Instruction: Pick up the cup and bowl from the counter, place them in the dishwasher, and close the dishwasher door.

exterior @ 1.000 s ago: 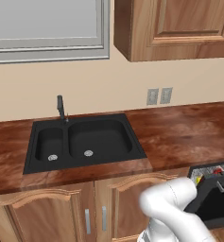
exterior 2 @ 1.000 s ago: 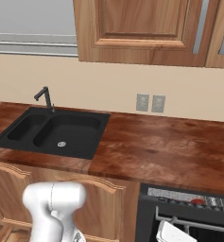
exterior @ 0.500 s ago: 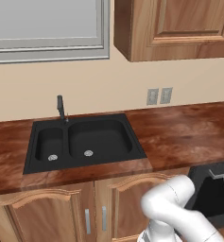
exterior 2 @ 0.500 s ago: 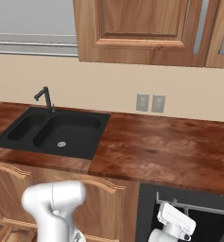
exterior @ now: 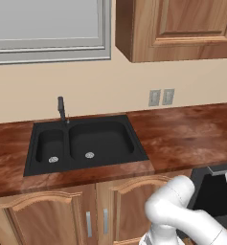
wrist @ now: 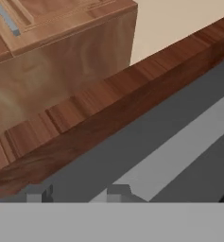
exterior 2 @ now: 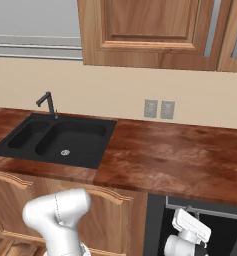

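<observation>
1. Flat black dishwasher door (exterior 2: 225,232) with a grey bar handle (wrist: 179,146) along its top edge: upright under the front lip of the counter, directly ahead of the gripper in the hand view, with the bar running diagonally just past the fingertips.
2. Two-finger gripper (wrist: 75,193) on the white arm: pointed at the door's top edge, both small light grey tips low in the hand view; the near end of the grey bar seems to reach one tip, though contact cannot be confirmed.
3. Jaws: partly apart, gap visible between the tips; cannot tell whether clamped on the bar or free.
4. White wrist and hand (exterior 2: 190,230) in the right base view: low, below counter height, pressed close against the upper part of the black panel, tilted forward.
5. White elbow (exterior: 175,206) in the left base view: bent low before the cabinets, forearm reaching right toward the black door (exterior: 213,194).
6. Glossy reddish-brown countertop (exterior 2: 175,157): above the gripper, bare surface with mottled grain.
7. Black double sink (exterior: 84,143) with dark tap (exterior: 62,109): well off to the gripper's left.
8. Light wooden wall cabinet (wrist: 52,56): high above the gripper, over the counter.
</observation>
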Controlling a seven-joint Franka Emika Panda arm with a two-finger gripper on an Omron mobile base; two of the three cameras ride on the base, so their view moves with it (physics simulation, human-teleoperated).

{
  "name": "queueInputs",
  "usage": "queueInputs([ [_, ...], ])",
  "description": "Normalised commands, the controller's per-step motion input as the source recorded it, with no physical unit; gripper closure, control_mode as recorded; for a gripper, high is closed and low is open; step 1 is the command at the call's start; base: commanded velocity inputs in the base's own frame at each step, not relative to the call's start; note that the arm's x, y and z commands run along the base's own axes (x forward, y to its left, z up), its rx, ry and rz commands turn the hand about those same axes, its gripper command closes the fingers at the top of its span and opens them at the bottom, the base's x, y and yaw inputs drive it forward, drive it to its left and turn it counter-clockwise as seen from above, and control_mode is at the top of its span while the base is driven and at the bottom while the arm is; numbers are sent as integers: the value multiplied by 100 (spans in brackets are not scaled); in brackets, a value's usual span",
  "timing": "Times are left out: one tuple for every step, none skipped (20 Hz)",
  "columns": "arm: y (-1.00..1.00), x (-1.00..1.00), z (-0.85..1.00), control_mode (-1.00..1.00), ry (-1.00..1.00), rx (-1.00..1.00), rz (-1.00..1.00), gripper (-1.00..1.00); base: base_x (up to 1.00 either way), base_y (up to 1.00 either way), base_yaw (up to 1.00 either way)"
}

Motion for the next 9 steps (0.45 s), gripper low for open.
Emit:
queueInputs([
  [0,91,-44,-100,-5,-2,0,-100,0,0,0],
  [0,96,-47,-100,-4,-1,0,-100,0,0,0],
  [0,95,-46,-100,-4,-1,0,-100,0,0,0],
  [0,99,-47,-100,-3,-1,0,-100,0,0,0],
  [0,99,-46,-100,-3,-1,0,-100,0,0,0],
  [0,100,-44,-100,-3,0,0,-100,0,0,0],
  [0,100,-45,-100,-3,0,0,-100,0,0,0],
  [0,100,-48,-100,-2,0,0,-100,0,0,0],
  [0,100,-46,-100,-1,0,0,-100,0,0,0],
])
